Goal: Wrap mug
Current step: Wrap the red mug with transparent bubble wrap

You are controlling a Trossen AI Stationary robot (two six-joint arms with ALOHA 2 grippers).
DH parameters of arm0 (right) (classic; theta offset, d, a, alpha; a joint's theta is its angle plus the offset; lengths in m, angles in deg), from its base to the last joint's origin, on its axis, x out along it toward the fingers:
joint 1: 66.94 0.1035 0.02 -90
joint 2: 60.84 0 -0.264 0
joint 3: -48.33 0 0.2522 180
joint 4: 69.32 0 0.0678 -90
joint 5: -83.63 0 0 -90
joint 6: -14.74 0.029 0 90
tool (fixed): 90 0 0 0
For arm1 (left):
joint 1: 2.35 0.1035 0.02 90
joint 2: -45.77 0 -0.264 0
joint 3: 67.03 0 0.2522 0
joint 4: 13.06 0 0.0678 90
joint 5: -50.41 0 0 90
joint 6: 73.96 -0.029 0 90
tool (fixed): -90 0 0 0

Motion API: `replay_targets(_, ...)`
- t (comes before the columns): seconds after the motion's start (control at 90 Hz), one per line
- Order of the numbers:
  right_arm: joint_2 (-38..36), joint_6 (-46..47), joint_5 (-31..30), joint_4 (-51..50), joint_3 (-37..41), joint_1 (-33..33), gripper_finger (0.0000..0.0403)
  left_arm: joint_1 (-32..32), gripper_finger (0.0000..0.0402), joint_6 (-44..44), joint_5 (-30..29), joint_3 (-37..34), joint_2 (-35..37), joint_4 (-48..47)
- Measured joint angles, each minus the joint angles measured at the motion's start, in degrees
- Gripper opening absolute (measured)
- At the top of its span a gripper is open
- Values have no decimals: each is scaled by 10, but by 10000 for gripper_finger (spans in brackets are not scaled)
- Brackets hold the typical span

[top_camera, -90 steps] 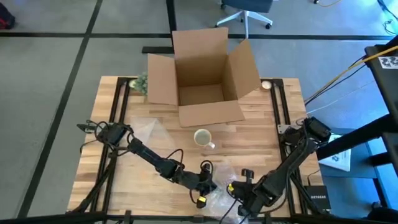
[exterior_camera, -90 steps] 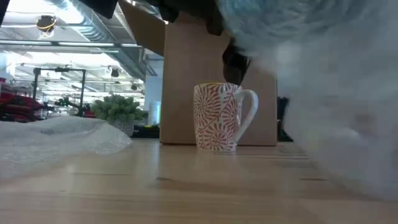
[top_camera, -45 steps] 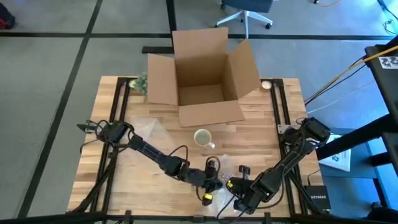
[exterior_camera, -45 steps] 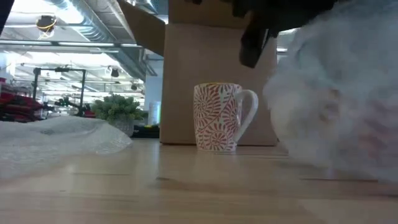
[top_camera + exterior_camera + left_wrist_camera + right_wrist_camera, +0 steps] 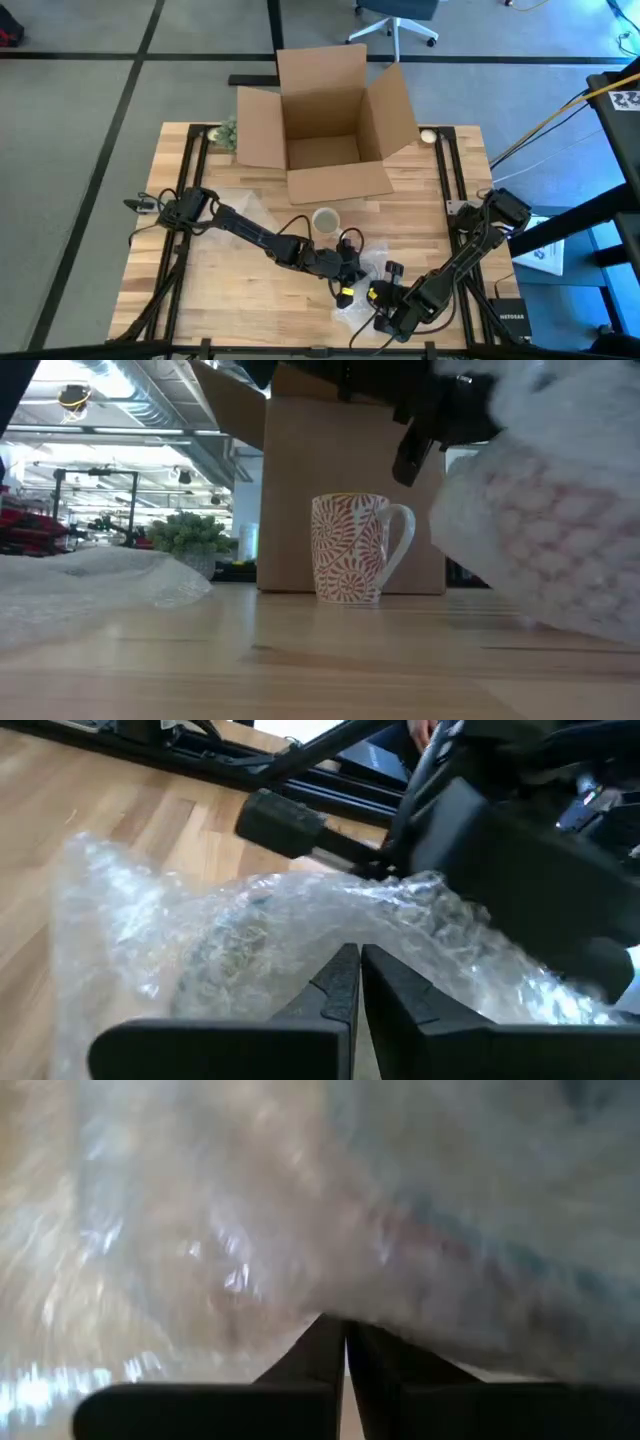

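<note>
both hands (image 5: 362,288) pinching bubble wrap (image 5: 540,530), mug (image 5: 325,220) upright

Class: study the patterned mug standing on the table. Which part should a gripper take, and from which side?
Probably the rim of the mug, from straight above. It stands upright with its mouth open; its handle is a narrow loop on one side, harder to pinch.

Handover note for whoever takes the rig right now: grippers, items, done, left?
Left gripper: shut on the bubble wrap, near the table's front.
Right gripper: shut on the same sheet, beside the left.
Mug: upright and bare, in front of the open box.
A second sheet lies on the table's left side.
Done: wrap gripped and lifted.
Left: finish wrapping the second mug, already inside it.
</note>
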Motion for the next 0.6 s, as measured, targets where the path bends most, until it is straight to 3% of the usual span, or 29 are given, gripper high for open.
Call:
replay_targets(0.256, 0, 13, -16, 122, 65, -3, 0, 4, 1, -7, 1, 0, 0, -8)
replay_targets(0.478, -58, 13, 76, -7, 40, 3, 0, 4, 1, -5, 0, 0, 0, -31)
replay_targets(0.6, -87, 15, 70, -92, 44, 0, 0, 4, 1, -5, 1, 0, 0, -35)
